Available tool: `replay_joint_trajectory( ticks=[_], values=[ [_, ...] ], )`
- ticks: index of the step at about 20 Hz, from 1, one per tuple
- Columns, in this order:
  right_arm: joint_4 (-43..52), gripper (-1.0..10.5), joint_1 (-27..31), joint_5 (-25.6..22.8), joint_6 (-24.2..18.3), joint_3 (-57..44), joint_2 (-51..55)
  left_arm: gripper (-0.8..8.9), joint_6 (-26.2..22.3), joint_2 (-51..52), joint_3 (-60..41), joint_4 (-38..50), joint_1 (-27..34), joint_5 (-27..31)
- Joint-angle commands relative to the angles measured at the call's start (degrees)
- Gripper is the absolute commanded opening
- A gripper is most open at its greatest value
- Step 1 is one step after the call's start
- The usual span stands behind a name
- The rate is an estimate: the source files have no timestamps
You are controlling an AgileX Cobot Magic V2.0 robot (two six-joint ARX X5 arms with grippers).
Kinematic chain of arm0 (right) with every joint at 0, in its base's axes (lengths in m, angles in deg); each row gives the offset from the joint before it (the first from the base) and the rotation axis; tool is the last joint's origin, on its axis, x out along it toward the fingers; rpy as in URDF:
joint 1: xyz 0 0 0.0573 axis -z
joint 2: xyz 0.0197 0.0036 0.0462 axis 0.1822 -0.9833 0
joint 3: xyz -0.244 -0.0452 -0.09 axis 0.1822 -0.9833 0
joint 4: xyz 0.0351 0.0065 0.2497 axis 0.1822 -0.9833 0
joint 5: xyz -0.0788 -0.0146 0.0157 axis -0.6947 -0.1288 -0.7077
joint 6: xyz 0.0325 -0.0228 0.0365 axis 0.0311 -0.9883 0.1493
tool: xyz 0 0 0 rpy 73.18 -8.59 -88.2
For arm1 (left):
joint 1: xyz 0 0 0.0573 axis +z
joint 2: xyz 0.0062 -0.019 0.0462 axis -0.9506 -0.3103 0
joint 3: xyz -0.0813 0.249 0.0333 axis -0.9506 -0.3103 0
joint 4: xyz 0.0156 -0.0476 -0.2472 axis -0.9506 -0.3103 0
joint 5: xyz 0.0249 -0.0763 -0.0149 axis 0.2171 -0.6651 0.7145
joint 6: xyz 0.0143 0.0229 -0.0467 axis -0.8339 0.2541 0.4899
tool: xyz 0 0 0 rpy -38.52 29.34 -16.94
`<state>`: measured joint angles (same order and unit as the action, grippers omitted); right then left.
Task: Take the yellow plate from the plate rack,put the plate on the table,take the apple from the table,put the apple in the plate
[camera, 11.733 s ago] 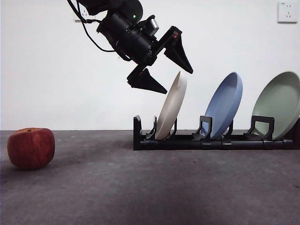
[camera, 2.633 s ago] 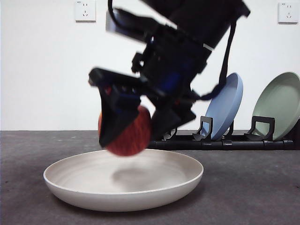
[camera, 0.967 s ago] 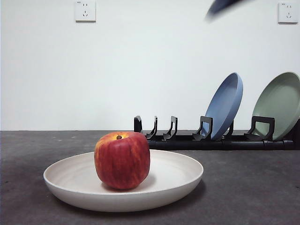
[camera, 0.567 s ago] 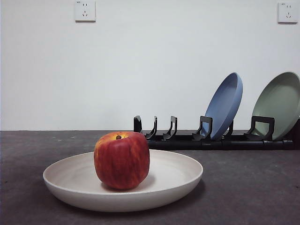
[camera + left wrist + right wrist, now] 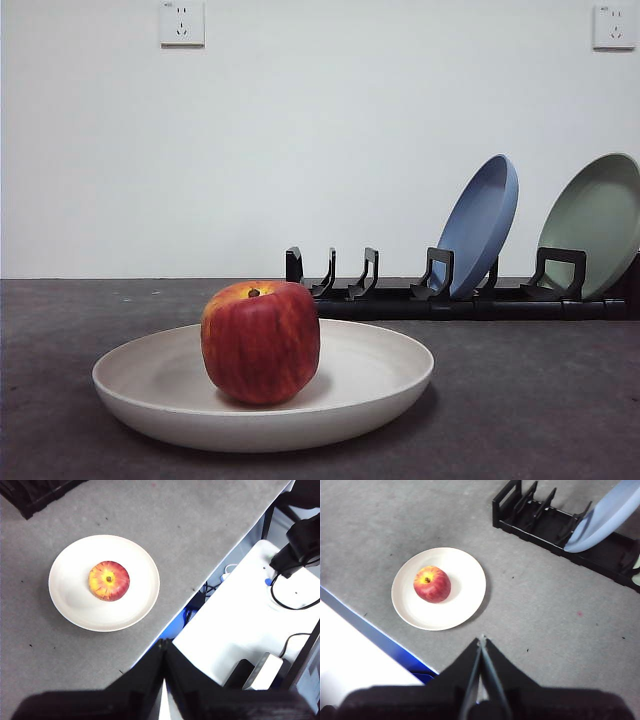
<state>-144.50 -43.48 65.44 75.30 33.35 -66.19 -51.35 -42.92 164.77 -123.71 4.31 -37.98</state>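
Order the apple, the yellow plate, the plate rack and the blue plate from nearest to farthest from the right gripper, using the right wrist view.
1. Yellow plate, its near rim.
2. Apple, on that plate.
3. Plate rack, beyond the plate.
4. Blue plate, standing in the rack.
Right gripper hovers shut.

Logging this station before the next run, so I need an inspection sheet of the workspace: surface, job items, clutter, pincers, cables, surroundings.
Surface: table, dark grey and matte, a few small specks.
Job items: apple sits upright in the yellow plate, which lies flat on the table. Plate rack stands behind it; its near slots hold nothing.
Clutter: blue plate and green plate lean in the rack.
Pincers: left pincer and right pincer both shut, raised well above the table, holding nothing.
Cables: black cables on a white unit beside the table.
Surroundings: white wall with two sockets.
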Motion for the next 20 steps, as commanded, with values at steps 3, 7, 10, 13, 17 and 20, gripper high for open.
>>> replay_joint_trajectory(
  ticks=[3, 7, 10, 13, 17, 20],
  values=[
    [-1.0, 0.0, 0.0, -1.0, 0.5, 0.2, -0.1, -0.04, -17.9, 0.0, -1.6, 2.1, 6.8, 1.6],
    [-1.1, 0.0, 0.0, -1.2, 0.5, 0.2, -0.1, -0.04, -33.6, 5.3, -15.7, 25.4, 22.5, -2.6],
    [-1.1, 0.0, 0.0, -1.2, 0.5, 0.2, -0.1, -0.03, -31.9, 12.6, -34.8, 51.6, 36.2, -3.6],
    [-1.1, 0.0, 0.0, -1.2, 0.5, 0.2, -0.1, -0.04, -22.8, 21.9, -53.5, 72.0, 48.8, -3.7],
    [-1.1, 0.0, 0.0, -1.2, 0.5, 0.2, -0.1, -0.03, -15.1, 36.3, -68.2, 72.3, 62.1, -3.1],
    [-1.1, 0.0, 0.0, -1.2, 0.5, 0.2, -0.1, -0.03, -15.4, 42.2, -73.6, 69.7, 67.2, -3.1]
  ],
)
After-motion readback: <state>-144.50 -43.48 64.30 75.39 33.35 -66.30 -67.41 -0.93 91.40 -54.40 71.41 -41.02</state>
